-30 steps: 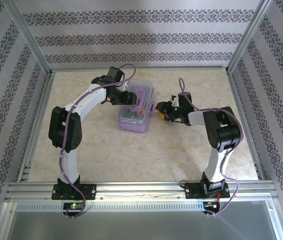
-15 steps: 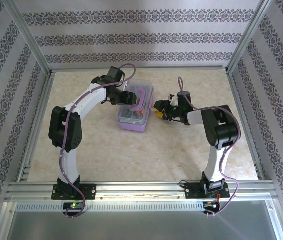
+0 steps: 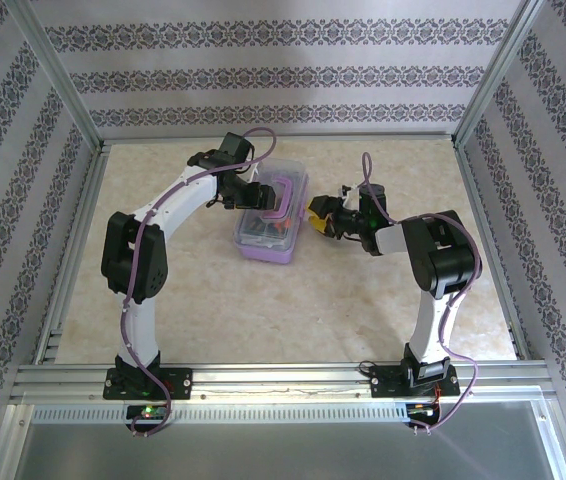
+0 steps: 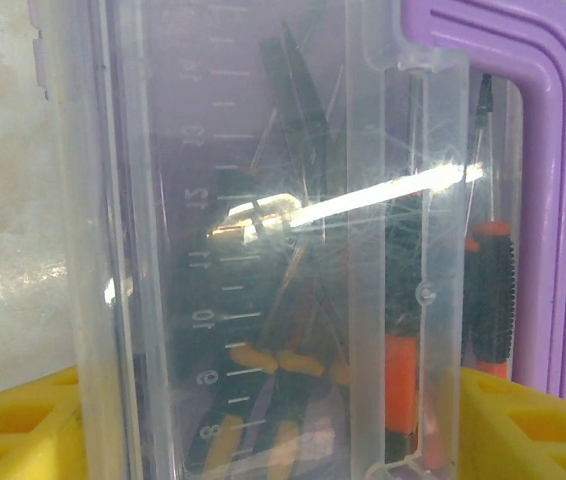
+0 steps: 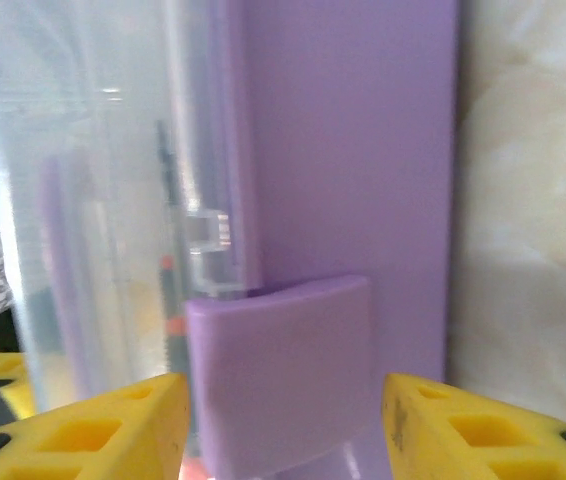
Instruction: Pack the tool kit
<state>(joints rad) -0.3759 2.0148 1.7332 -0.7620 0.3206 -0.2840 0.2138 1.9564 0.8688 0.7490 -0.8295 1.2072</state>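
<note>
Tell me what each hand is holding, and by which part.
Right hand: nothing; its open fingers flank the purple latch, and a gap shows beside it. Left hand: fingers straddle the clear lid; a grip cannot be told.

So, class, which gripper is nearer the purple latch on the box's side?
Right. The right gripper faces the purple latch, fingers either side; the left gripper is over the clear lid, farther off.

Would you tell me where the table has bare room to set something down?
Widest: the table between the left arm and right arm, nearer than the box. Smaller: the far right corner, and the strip left of the left arm. Crowded: around the box, with the left gripper and right gripper at it.
</note>
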